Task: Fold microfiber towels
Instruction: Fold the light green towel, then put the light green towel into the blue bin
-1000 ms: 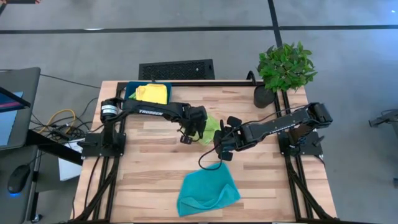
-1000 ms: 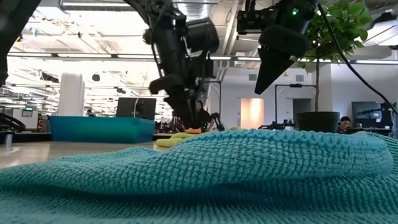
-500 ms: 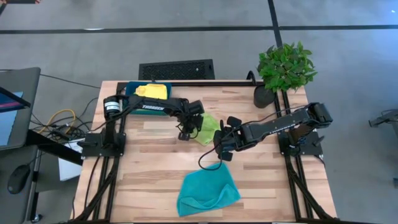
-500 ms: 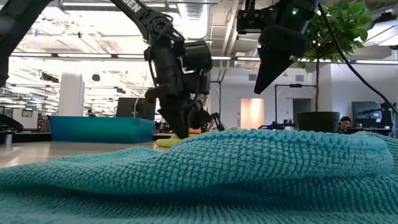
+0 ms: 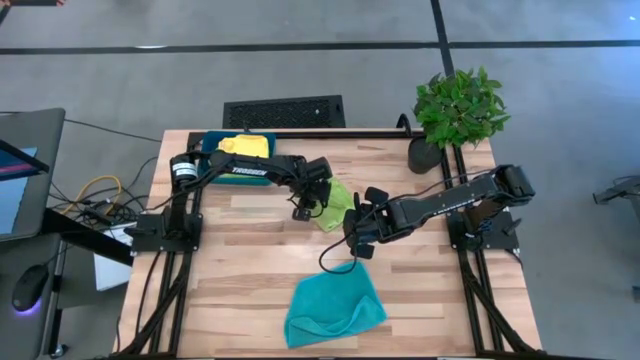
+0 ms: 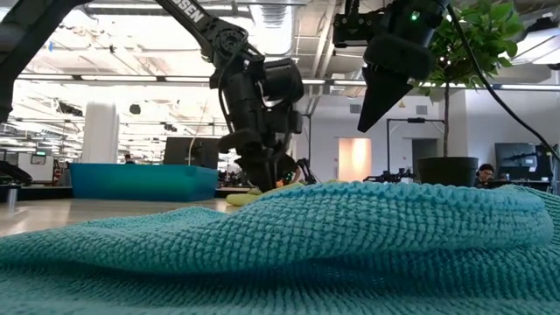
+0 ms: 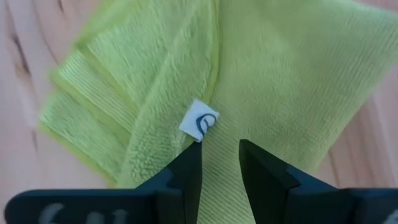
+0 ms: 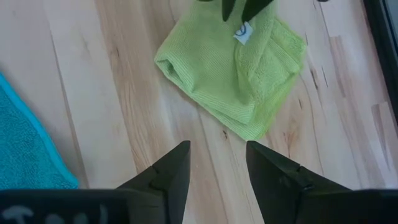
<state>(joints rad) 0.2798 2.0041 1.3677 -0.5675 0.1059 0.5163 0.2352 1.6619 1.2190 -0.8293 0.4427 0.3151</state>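
A folded lime green towel (image 5: 336, 205) lies flat on the table's middle, with a white label (image 7: 200, 122) on top. My left gripper (image 5: 303, 212) stands over its left part, pointing down, with its fingers a narrow gap apart (image 7: 221, 146) beside the label. My right gripper (image 5: 352, 248) is open and empty above bare wood (image 8: 217, 149), between the lime towel (image 8: 236, 68) and a crumpled teal towel (image 5: 335, 310) near the front edge. A yellow towel (image 5: 245, 148) lies in the dark-teal tray (image 5: 209, 143). No second lime towel shows. My left gripper comes at the lime towel from above, its fingertips (image 7: 193, 162) down at the top layer next to the white label. Cloth shows flat in the gap between them. I cannot tell whether the tips touch it.
A potted plant (image 5: 455, 110) stands at the table's far right corner. The tray is at the far left. The teal towel fills the low view's foreground (image 6: 306, 245). Bare wood lies at the table's left and right sides.
My left gripper has gone down and toward the table's far edge, onto the lime green towel's left part. The towel and my right gripper have kept still.
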